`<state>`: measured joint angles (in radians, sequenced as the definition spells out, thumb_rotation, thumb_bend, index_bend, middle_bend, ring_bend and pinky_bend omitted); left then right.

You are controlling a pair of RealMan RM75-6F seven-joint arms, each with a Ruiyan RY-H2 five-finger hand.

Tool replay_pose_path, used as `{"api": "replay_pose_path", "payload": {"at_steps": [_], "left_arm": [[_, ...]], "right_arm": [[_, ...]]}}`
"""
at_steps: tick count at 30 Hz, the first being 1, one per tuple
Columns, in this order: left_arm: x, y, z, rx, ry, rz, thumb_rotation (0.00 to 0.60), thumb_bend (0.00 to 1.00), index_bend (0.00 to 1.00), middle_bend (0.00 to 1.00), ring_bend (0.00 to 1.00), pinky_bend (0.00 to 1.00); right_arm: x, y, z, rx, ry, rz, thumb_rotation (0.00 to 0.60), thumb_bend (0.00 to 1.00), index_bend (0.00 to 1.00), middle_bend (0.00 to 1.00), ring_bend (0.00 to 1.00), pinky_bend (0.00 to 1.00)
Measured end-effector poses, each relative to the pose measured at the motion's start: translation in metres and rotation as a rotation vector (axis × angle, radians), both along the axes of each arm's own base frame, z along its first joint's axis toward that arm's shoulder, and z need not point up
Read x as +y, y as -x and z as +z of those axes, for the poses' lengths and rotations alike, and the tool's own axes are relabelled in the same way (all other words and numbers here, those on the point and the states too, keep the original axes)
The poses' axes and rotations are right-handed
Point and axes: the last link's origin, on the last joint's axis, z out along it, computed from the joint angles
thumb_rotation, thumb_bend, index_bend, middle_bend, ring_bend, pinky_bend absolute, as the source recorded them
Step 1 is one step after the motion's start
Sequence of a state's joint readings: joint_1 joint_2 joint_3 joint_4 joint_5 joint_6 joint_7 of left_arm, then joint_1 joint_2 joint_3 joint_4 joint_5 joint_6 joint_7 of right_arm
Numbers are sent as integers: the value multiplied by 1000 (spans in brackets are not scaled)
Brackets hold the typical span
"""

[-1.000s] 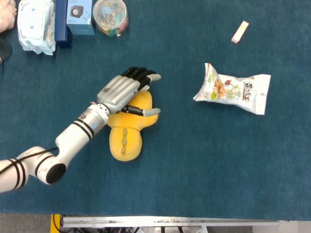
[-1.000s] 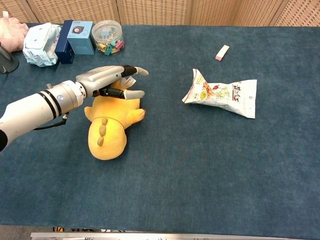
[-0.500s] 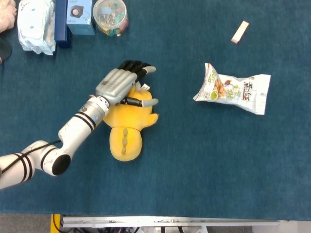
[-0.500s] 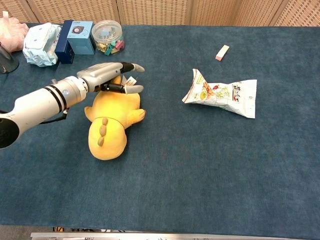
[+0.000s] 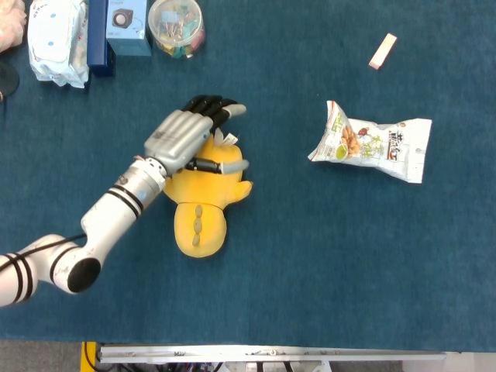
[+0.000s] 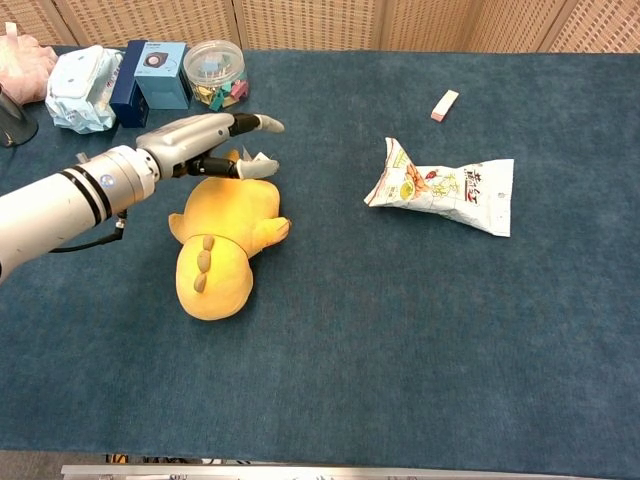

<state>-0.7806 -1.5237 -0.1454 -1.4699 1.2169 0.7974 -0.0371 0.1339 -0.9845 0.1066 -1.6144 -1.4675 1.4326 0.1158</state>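
A yellow plush toy [image 5: 203, 213] [image 6: 225, 245] lies on the blue table cloth, left of the middle. My left hand [image 5: 188, 139] [image 6: 205, 145] hovers over the toy's far end with its fingers stretched out and the thumb apart. It holds nothing. The thumb tip sits close to a small white tag on the toy. Neither view shows my right hand.
A printed snack bag [image 5: 372, 143] [image 6: 445, 188] lies to the right. A small pink block [image 5: 382, 51] [image 6: 445, 104] is at the far right. Along the far left edge stand a clear jar of clips [image 5: 176, 25] [image 6: 215, 72], a blue box [image 5: 124, 27] [image 6: 160, 75] and a wipes pack [image 5: 56, 39] [image 6: 80, 90].
My left hand has barely moved and still hovers over the plush toy's far end. The toy has stayed where it was.
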Motion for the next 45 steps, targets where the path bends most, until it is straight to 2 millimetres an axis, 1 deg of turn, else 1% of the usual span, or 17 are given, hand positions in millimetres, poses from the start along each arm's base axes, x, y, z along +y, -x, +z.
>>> {"api": "replay_pose_path", "payload": {"at_steps": [4, 9, 14, 21, 30, 33, 37, 38, 40, 41, 43, 44, 45], "left_arm": [[-7, -6, -7, 11, 20, -27, 110, 10, 107, 103, 47, 0], [-2, -6, -15, 30, 22, -27, 112, 10, 106, 104, 47, 0], [8, -1, -21, 49, 4, -1, 112, 9, 106, 104, 47, 0], [16, 12, -21, 78, -11, 49, 113, 10, 106, 104, 47, 0], [10, 23, 3, 61, -50, 71, 111, 10, 107, 104, 47, 0], [5, 29, 18, 49, -97, 70, 112, 10, 106, 104, 47, 0], [-8, 41, 46, 17, -171, 97, 124, 10, 107, 104, 47, 0], [-11, 44, 52, 15, -187, 106, 155, 10, 107, 104, 48, 0], [-17, 51, 64, 11, -225, 126, 294, 10, 107, 104, 53, 0], [-20, 54, 68, 7, -241, 135, 327, 10, 107, 104, 55, 0], [-28, 61, 77, 0, -279, 157, 428, 10, 113, 104, 64, 0], [-32, 64, 81, -3, -296, 166, 465, 10, 117, 104, 68, 0], [-35, 67, 85, -5, -313, 174, 533, 10, 123, 107, 74, 0]], "right_arm": [[0, 0, -1, -1, -2, -1, 600, 176, 493, 517, 383, 407], [1, 1, 1, 1, 4, -5, 600, 176, 493, 517, 383, 407], [3, 3, 3, 1, 8, -12, 600, 177, 493, 517, 383, 407], [3, 3, 3, 0, 10, -9, 600, 177, 493, 517, 383, 407], [3, 2, 2, -3, 6, -6, 600, 176, 493, 517, 383, 407], [2, 4, 1, -4, 1, -10, 600, 177, 493, 517, 383, 407], [0, 4, -1, -4, -7, -13, 600, 176, 493, 517, 383, 407], [-1, 4, -2, -5, -10, -13, 600, 176, 493, 517, 383, 407], [-1, 5, -2, -5, -12, -14, 600, 177, 493, 517, 383, 407], [-2, 5, -3, -5, -14, -16, 600, 177, 493, 517, 383, 407], [-2, 6, -3, -5, -17, -20, 600, 176, 493, 517, 383, 407], [-3, 6, -4, -5, -20, -22, 600, 176, 493, 517, 383, 407], [-3, 6, -5, -5, -23, -24, 600, 176, 493, 517, 383, 407]]}}
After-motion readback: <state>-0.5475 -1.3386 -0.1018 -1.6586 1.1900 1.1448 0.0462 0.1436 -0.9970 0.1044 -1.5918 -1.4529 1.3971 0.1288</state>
